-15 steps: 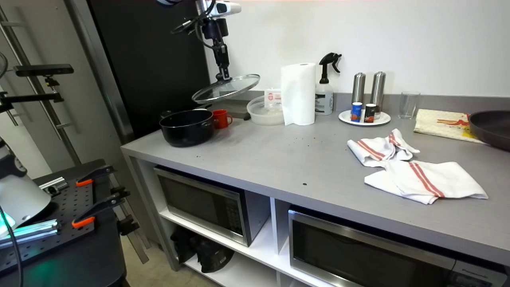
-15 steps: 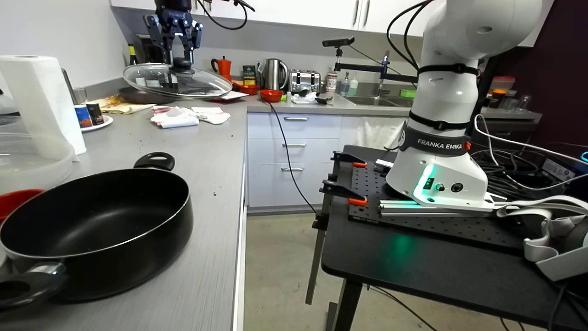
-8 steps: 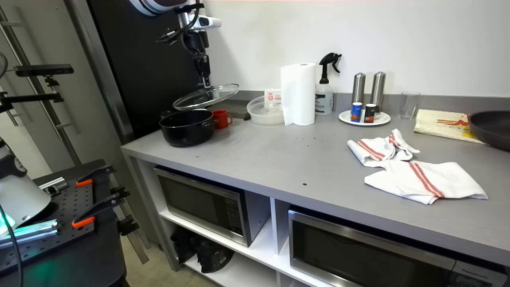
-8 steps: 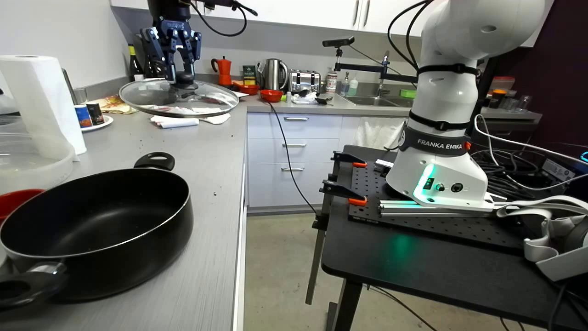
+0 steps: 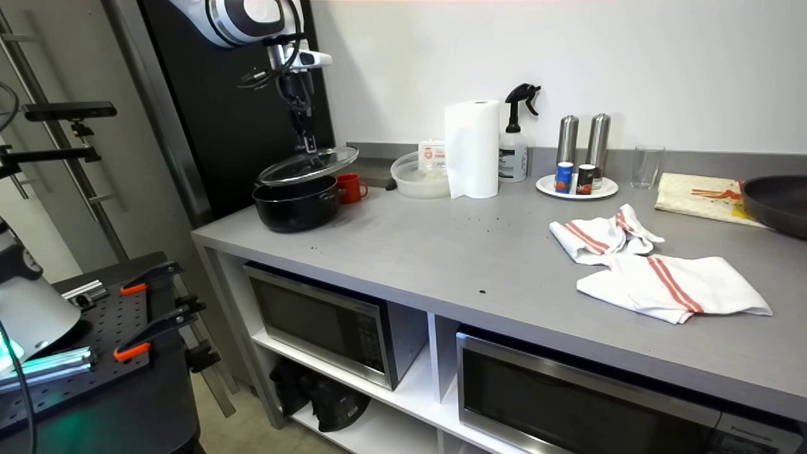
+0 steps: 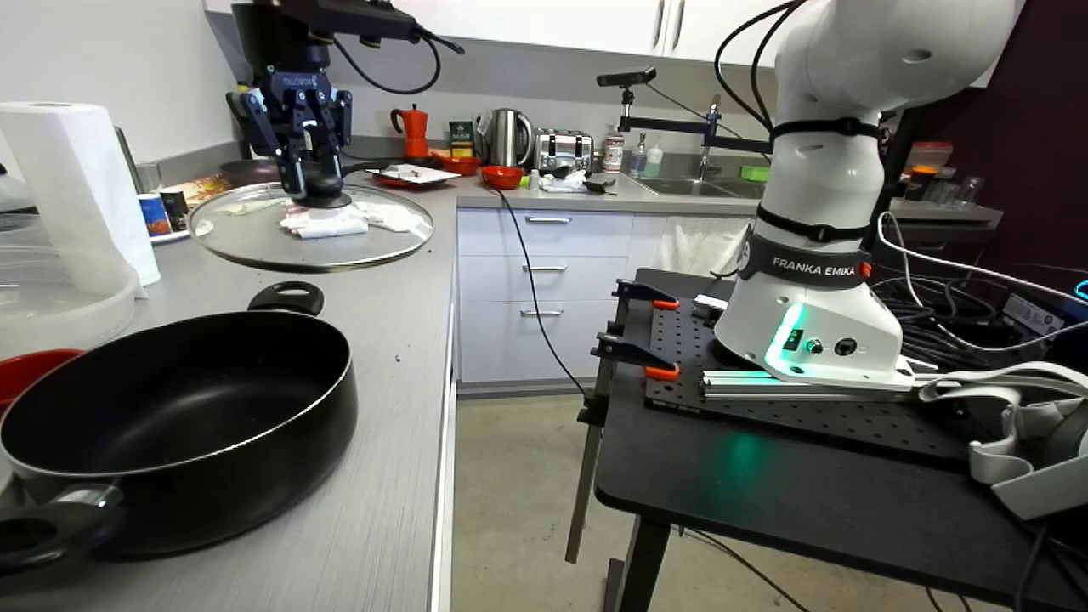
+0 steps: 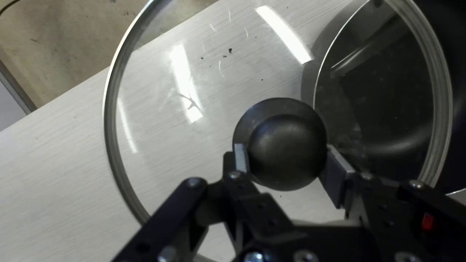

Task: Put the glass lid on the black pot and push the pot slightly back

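Note:
The glass lid (image 5: 307, 169) hangs from my gripper (image 5: 309, 149) by its dark knob. It is tilted in that exterior view. The fingers lie on both sides of the knob in the wrist view (image 7: 285, 158). The black pot (image 5: 296, 213) stands on the counter near its left end, uncovered. In an exterior view the lid (image 6: 246, 234) is above the counter, beyond and higher than the pot (image 6: 263, 476), with the gripper (image 6: 316, 183) above it. In the wrist view the pot (image 7: 449, 47) shows at the right, partly through the lid (image 7: 211, 94).
A red cup (image 5: 350, 188) is close beside the pot. A clear plastic bowl (image 5: 421, 183), a paper towel roll (image 5: 473, 151) and a spray bottle (image 5: 513, 154) stand along the wall. Folded towels (image 5: 681, 287) and a dark pan (image 5: 782, 205) lie farther right.
My gripper has carried the lid lower and closer to the pot, moving left in an exterior view and down in both. The pot has not moved.

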`<move>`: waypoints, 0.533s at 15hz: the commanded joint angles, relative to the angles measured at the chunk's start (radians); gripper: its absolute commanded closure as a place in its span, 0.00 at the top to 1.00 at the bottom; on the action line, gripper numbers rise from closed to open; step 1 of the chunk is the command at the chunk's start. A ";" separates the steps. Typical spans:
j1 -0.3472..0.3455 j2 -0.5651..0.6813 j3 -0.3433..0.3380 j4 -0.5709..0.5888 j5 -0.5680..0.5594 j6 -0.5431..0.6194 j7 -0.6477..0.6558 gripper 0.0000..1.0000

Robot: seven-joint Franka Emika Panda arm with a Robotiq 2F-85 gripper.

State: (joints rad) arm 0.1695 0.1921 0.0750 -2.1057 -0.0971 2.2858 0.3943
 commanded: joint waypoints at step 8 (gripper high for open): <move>0.084 0.122 0.006 0.080 -0.066 0.016 0.068 0.25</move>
State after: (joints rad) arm 0.2263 0.2869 0.0836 -2.0782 -0.1256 2.3159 0.4234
